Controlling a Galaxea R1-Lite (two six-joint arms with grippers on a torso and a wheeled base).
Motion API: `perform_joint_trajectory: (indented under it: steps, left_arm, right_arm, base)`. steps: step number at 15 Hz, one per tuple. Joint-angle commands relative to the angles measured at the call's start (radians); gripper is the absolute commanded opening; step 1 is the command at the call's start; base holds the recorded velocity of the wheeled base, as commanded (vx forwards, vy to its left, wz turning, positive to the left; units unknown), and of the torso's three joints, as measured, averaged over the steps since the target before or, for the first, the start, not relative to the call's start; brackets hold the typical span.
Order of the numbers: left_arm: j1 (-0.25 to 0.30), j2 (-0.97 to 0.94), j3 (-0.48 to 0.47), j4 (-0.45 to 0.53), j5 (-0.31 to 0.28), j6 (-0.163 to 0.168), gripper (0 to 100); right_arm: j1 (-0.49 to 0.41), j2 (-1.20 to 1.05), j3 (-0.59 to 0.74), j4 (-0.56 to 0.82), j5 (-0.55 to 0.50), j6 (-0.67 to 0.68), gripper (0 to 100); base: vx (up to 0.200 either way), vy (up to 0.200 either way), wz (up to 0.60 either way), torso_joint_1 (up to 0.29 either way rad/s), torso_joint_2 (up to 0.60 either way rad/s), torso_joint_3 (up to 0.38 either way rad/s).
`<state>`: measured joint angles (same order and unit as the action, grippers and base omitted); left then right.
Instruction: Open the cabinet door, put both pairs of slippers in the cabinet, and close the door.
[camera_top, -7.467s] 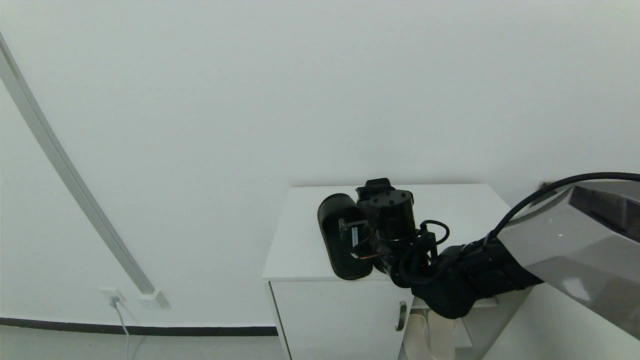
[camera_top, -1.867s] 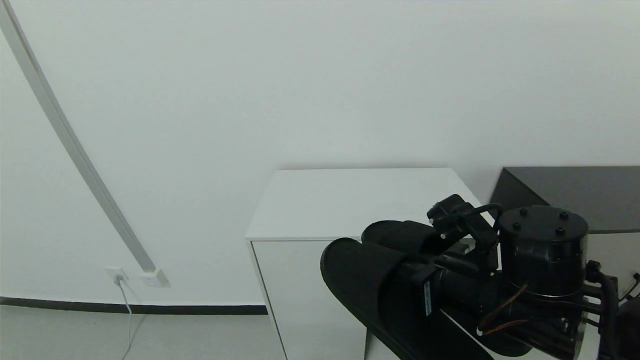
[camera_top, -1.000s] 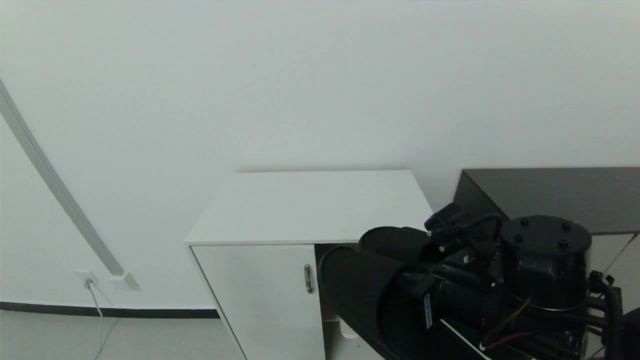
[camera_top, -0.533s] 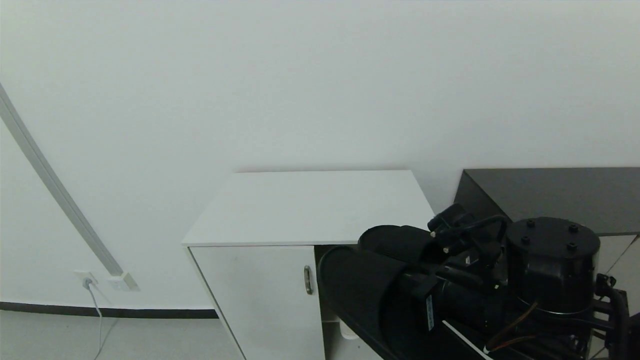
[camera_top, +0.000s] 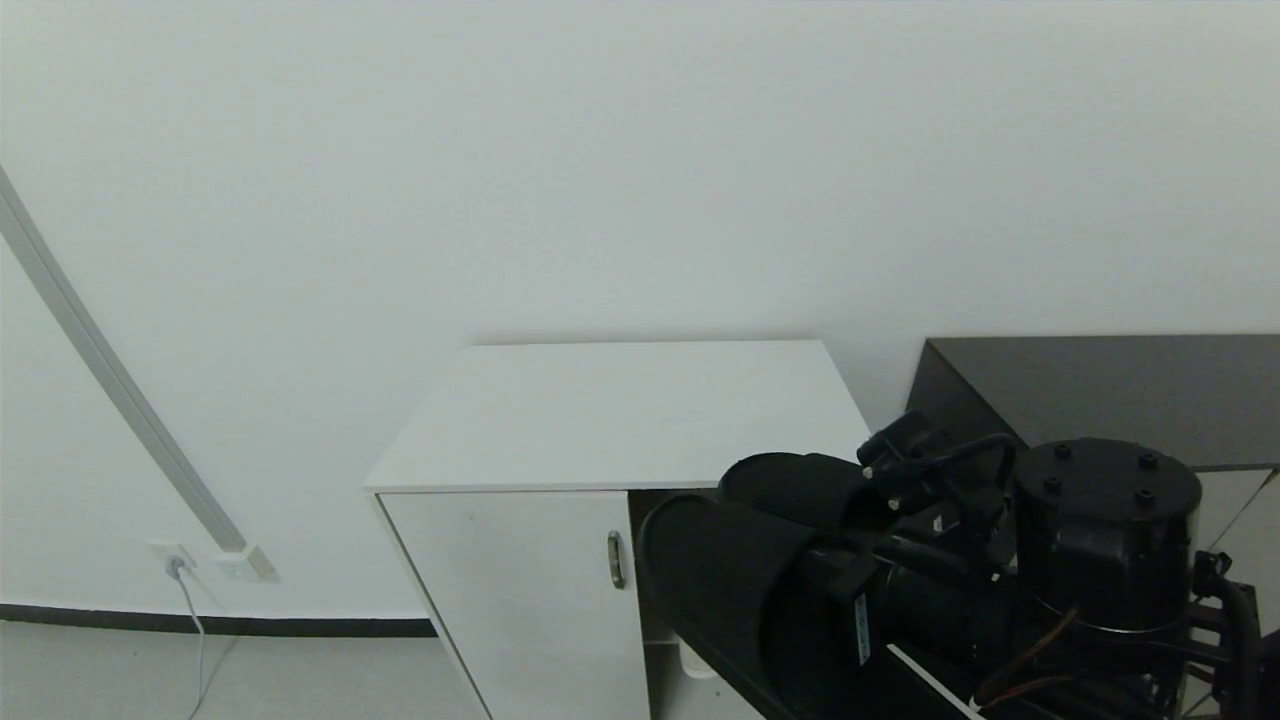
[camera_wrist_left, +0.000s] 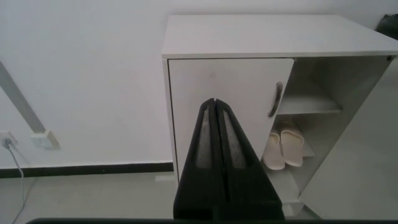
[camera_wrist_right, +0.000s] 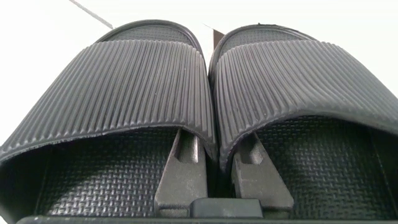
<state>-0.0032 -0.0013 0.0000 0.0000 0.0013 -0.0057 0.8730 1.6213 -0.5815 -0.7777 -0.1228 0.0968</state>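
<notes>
— Slippers first: where is the black pair, and what has it?

— I have the black slippers (camera_top: 735, 575) on my right fingers (camera_wrist_right: 184, 177). One finger runs under each strap from the heel side. The two are clenched on the inner walls where the shoes meet, so the pair hangs pressed side to side.

— Long axis?

— Straight along the fingers, toes out past the fingertips and facing the cabinet (camera_top: 620, 420).

— And the opening from there?

— Ahead of the fingertips and lower. The cabinet's right side stands open. The closed door (camera_wrist_left: 227, 112), with its handle (camera_wrist_left: 274, 99), lies just to the left of the toes. Low inside the opening sit the white slippers (camera_wrist_left: 285, 148), with a shelf (camera_wrist_left: 309, 106) above them.

— Your other arm?

— My left fingers (camera_wrist_left: 205, 146) are pressed together on nothing. They hang well back from the cabinet and point at the closed door. I judge the right arm much the nearer of the two, and it already carries the load.

— So the move?

— I reckon a forward push along the slippers' own axis, dropping enough to pass under the cabinet's top. The toes have to enter to the right of the closed door's edge. The risk I see is the left toe clipping that edge and twisting the pair in the grip.
</notes>
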Motion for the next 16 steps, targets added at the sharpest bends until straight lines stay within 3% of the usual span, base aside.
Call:
perform_joint_trajectory:
  steps: [1,8,16]
  left_arm:
    - [0.000,0.001,0.000,0.000,0.000,0.000,0]
    - [0.000,0.001,0.000,0.000,0.000,-0.002,0]
    - [0.002,0.001,0.000,0.000,0.002,-0.002,0]
  right_arm:
    - [0.004,0.002,0.005,0.000,0.000,0.000,0]
    - [0.008,0.003,0.009,0.000,0.000,-0.006,0]
    - [0.012,0.006,0.020,0.000,0.002,-0.012,0]
  base:
    - [0.000,0.000,0.00,0.000,0.00,0.000]
    - [0.000,0.000,0.00,-0.138,0.33,0.178]
    - [0.000,0.000,0.00,-0.224,0.54,0.310]
